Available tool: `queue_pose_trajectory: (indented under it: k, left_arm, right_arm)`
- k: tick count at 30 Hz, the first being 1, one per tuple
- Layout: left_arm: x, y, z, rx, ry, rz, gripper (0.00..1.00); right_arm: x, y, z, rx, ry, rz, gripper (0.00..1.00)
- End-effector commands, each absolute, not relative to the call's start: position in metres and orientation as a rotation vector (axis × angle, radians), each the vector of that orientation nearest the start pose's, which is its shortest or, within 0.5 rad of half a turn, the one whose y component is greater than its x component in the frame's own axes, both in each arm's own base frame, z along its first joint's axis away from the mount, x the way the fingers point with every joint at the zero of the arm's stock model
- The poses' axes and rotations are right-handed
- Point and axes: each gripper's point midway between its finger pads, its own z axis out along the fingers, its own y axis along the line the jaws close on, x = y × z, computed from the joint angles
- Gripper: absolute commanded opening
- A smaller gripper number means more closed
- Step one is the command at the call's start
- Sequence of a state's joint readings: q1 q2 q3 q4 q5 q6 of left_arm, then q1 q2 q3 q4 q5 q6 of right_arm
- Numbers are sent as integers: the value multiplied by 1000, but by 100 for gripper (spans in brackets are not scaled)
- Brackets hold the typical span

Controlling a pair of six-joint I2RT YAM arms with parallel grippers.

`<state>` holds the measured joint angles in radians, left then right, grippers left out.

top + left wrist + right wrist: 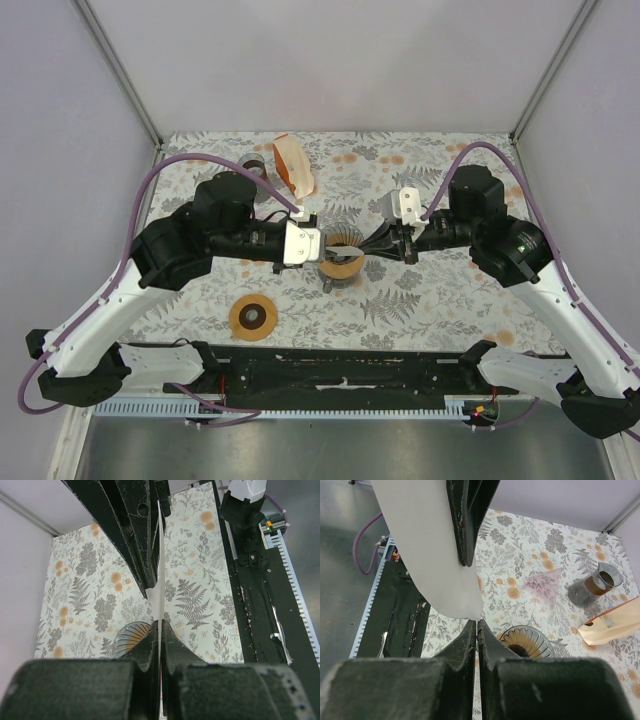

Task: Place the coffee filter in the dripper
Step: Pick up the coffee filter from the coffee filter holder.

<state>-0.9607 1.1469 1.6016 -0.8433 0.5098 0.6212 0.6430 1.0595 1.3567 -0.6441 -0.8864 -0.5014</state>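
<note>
Pinching the paper coffee filter [427, 555] together, your left gripper [160, 630] and right gripper [476, 627] hold it above the glass dripper [540, 642] — not yet inside.

The top camera looks down from above and behind the arm bases, far enough back to take in the whole worktop [420, 310], with the bases along its bottom edge. The left wrist camera sits just behind the left gripper [161, 627] and looks along its fingers, very close, with flowered worktop beyond. The right wrist camera looks likewise past the right gripper [477, 625], facing the opposite way. All three views share the dripper [342, 262]. Both wrist views also share the paper filter [425, 555], and each shows the other arm's gripper.
</note>
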Motion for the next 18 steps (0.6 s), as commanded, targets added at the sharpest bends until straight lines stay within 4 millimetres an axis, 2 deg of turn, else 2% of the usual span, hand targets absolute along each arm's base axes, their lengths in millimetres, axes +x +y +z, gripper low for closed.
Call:
queue_pose_trajectory:
  k: [1, 6, 11, 18]
  left_arm:
    - [120, -295, 407, 1621, 1075, -747, 2]
    - [120, -296, 406, 1623, 1076, -749, 2]
    - [121, -295, 407, 1619, 1077, -740, 2]
    - [122, -295, 406, 1621, 1080, -736, 2]
  right_arm:
    - [148, 267, 393, -1462, 1107, 923, 8]
    - [147, 267, 394, -1464, 1097, 930, 8]
    - [140, 268, 391, -1490, 1070, 962, 17]
    - [136, 270, 395, -1502, 1047, 993, 20]
